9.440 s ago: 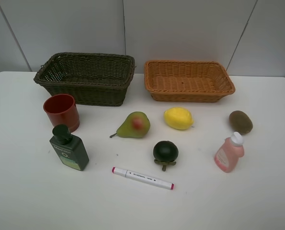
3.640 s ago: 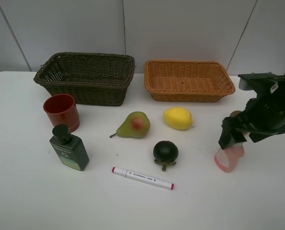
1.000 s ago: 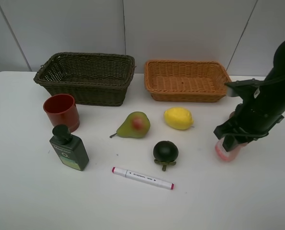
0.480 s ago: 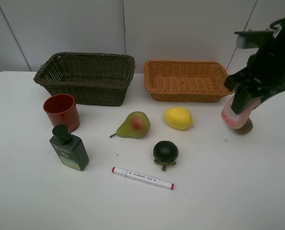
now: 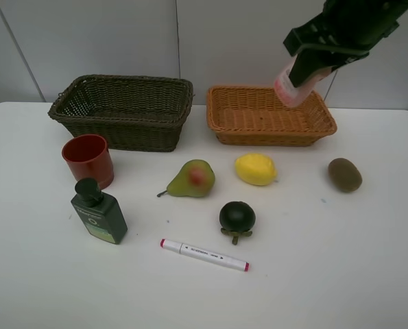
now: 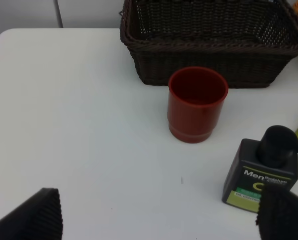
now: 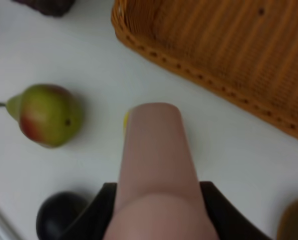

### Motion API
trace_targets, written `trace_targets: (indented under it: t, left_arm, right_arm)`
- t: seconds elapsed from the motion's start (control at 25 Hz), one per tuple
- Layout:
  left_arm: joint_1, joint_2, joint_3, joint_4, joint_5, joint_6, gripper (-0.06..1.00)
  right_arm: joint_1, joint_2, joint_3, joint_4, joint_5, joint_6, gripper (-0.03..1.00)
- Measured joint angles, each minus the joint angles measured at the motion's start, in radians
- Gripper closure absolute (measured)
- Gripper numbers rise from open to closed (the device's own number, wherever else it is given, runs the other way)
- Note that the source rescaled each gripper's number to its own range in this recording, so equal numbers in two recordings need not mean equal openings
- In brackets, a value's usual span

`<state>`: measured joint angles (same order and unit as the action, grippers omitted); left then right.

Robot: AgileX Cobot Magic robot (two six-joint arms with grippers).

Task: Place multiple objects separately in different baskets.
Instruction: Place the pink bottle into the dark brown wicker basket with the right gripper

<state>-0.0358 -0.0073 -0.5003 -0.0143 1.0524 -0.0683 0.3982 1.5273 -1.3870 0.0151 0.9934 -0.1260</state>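
On the table (image 5: 368, 260), two baskets (image 5: 121, 130), four fruits (image 5: 193, 178), right tool (image 5: 305, 66) gripping pink bottle (image 5: 289, 89), left tool (image 6: 161, 220) wide.

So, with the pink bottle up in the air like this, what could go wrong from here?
1. The right gripper holds the pink bottle tilted and high above the table in front of the light orange basket. Released from there, it might bounce or topple on the table.
2. In the right wrist view the bottle's far end lies over the table by the lemon, so an early release could miss the basket.
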Motion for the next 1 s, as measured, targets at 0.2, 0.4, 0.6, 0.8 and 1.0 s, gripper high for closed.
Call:
trace_targets:
  t: [0.2,0.4,0.6,0.8,1.0]
  left_arm:
    - [0.0,0.0,0.0,0.0,0.0,0.0,-0.06]
    - [0.0,0.0,0.0,0.0,0.0,0.0,-0.06]
    - [0.0,0.0,0.0,0.0,0.0,0.0,-0.06]
    - [0.0,0.0,0.0,0.0,0.0,0.0,-0.06]
    - [0.0,0.0,0.0,0.0,0.0,0.0,-0.06]
  right_arm:
    - [0.049,0.059,-0.002,0.003,-0.2,0.0,0.74]
    - [0.089,0.147,-0.002,0.004,-0.388,0.0,0.74]
    - [0.118,0.233,-0.002,0.013,-0.535,0.0,0.74]
    - [0.161,0.29,-0.019,0.023,-0.646,0.0,0.74]
    - [0.21,0.38,-0.141,0.027,-0.651,0.0,0.74]
